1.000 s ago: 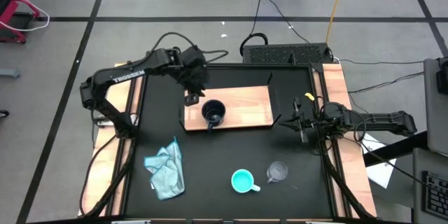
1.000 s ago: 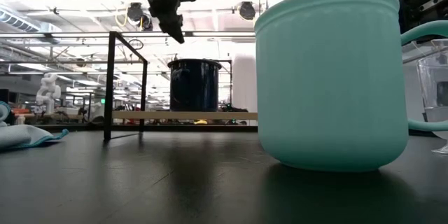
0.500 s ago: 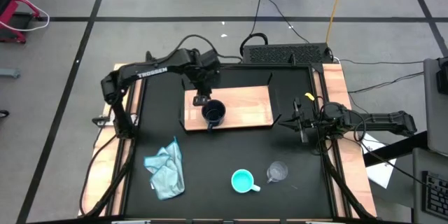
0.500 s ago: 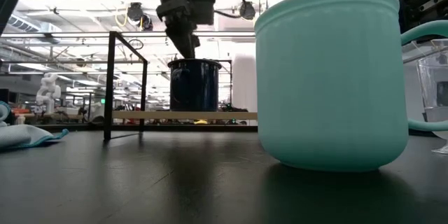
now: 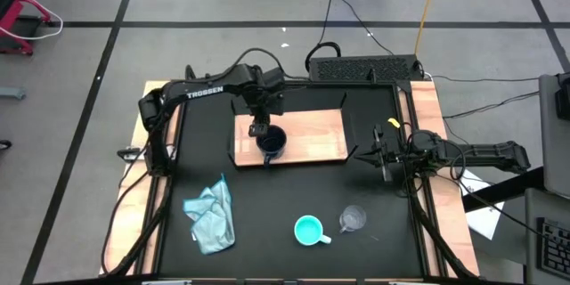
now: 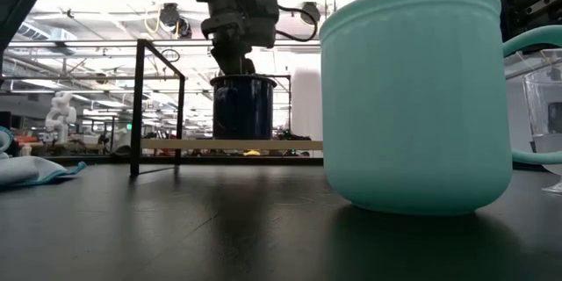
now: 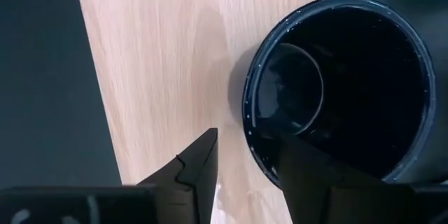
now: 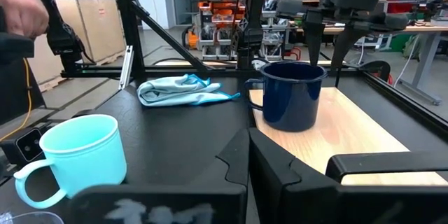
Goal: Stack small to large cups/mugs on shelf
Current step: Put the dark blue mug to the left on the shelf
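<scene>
The dark navy mug (image 5: 271, 143) stands upright on the left part of the wooden shelf (image 5: 312, 134). My left gripper (image 7: 245, 161) is open right above the mug's far-left rim (image 7: 248, 129). One finger is over the board and the other over the mug's hollow, and I cannot tell whether they touch it. The turquoise mug (image 5: 308, 230) and the clear glass cup (image 5: 354, 219) stand on the black tabletop near the near edge. My right gripper (image 5: 385, 154) waits shut at the table's right side, beside the shelf's right end.
A crumpled light blue cloth (image 5: 211, 215) lies on the near-left part of the tabletop. Thin black brackets (image 6: 139, 105) rise at the shelf's corners. The right half of the shelf (image 5: 325, 138) is bare board. Wooden rails (image 5: 432, 134) run along the table's sides.
My left gripper has moved from above the shelf's left end toward the right, over the navy mug, and come down until its fingertips reach the mug's rim. The mugs, the glass and the cloth have stayed where they were.
</scene>
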Robot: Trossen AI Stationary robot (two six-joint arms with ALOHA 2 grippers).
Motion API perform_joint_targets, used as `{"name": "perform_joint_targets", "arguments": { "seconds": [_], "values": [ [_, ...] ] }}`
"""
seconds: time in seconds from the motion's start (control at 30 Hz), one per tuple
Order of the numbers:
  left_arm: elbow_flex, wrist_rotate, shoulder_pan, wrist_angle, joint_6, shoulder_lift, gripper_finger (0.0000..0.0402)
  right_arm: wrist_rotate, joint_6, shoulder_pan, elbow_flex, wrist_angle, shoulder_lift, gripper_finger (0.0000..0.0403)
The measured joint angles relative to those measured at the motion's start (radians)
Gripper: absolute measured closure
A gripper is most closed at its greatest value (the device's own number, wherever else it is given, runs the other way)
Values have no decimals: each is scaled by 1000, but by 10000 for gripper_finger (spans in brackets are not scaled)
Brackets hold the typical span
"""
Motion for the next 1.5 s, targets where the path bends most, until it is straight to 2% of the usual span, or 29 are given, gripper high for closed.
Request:
{"name": "perform_joint_targets", "arguments": {
  "seconds": [0.57, 1.03, 1.5],
  "values": [
    [0, -17, -2, -6, -62, -2, 268, 0, -19, 0, 0, 0, 0, 403],
    [-1, -16, -2, 4, -116, -3, 389, 0, -20, 0, 0, -1, 0, 403],
    [0, -65, 5, -13, -207, -5, 390, 0, -23, 0, 0, -6, 0, 403]
  ]
}}
